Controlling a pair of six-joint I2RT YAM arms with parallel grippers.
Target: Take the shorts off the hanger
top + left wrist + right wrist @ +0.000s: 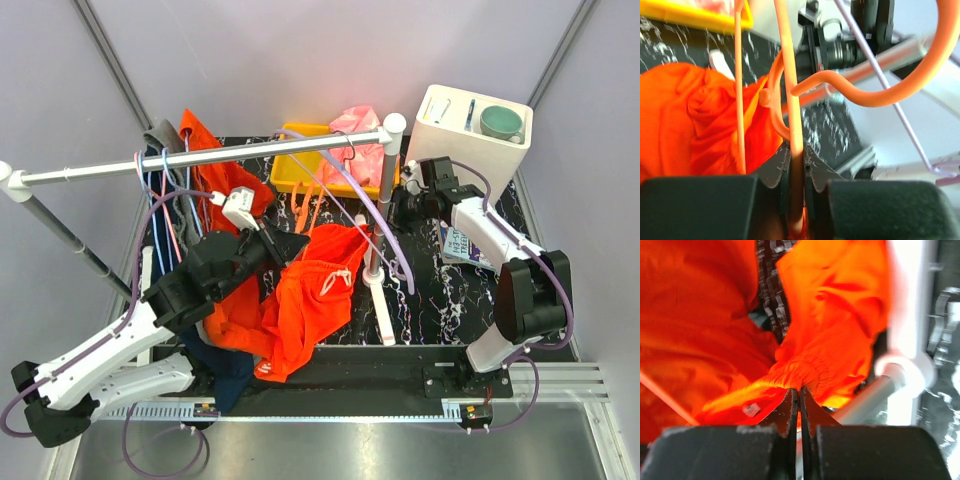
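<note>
Top external view: orange shorts [318, 290] hang mid-table, stretched between both arms in front of the rail [200, 162]. Wrist views — the left gripper [796, 167] is clenched on the orange hanger [793, 90] wire; the right gripper [799, 396], fingers pressed together, pinches the shorts' gathered waistband beside the white post [907, 300].

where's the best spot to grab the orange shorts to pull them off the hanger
Pinch the gathered elastic waistband of the orange shorts, coming from the rack post side. It's a thick ridge facing the right gripper, while the left gripper clamps the hanger wire.
</note>
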